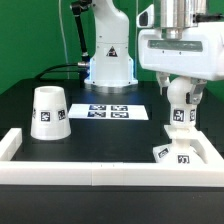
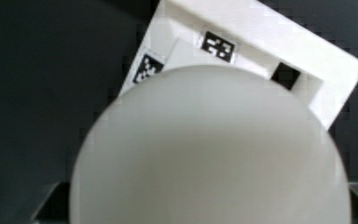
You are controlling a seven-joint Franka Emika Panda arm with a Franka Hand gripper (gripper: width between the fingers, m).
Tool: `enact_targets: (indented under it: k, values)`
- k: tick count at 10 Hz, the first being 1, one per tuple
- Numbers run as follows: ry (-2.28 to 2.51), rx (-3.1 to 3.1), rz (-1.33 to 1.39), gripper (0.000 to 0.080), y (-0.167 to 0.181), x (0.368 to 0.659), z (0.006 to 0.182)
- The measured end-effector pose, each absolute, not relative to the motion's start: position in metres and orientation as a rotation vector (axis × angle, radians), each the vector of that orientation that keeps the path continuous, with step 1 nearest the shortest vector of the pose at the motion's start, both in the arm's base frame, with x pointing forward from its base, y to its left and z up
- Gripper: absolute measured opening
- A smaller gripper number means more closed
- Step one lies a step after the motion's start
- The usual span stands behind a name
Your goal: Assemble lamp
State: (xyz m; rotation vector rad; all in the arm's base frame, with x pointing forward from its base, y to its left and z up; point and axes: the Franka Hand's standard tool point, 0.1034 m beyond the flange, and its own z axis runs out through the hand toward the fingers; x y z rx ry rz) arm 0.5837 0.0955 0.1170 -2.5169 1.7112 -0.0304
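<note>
The gripper [image 1: 180, 98] hangs over the exterior view's right side of the black table [image 1: 100, 135], its two fingers clenched on the ball of the bulb [image 1: 181, 116], neck pointing down. Directly below sits the small square base [image 1: 177, 152], tags showing on its sides, just inside the white border bar [image 1: 100, 176] — whether neck and base touch, I cannot tell. From the wrist, the bulb [image 2: 194, 150] fills most of the picture, the base [image 2: 247, 55] peeking out behind it. The shade [image 1: 48, 112] stands upright, well apart on the exterior view's left, and the marker board [image 1: 110, 111] lies flat between.
</note>
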Motion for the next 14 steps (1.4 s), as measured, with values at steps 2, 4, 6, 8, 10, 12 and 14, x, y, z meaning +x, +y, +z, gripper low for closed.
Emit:
enact_targets:
  k: [2,4,6,8,10,12,14]
  values:
    - [1.793,-2.444,-0.013,0.0576,0.097,0.584,0.117]
    - [1.752,-2.474,-0.017,0.0634,0.099,0.583,0.117]
    - [1.581,-2.582,-0.038,0.0686,0.106,0.583,0.118]
    - [1.248,-2.757,-0.068,0.0699,0.108,0.583,0.118]
    - [0.924,-2.885,-0.101,0.0699,0.106,0.585,0.118]
    - [0.65,-2.966,-0.12,0.0699,0.106,0.585,0.118]
    - [0.444,-3.009,-0.131,0.0699,0.106,0.585,0.117]
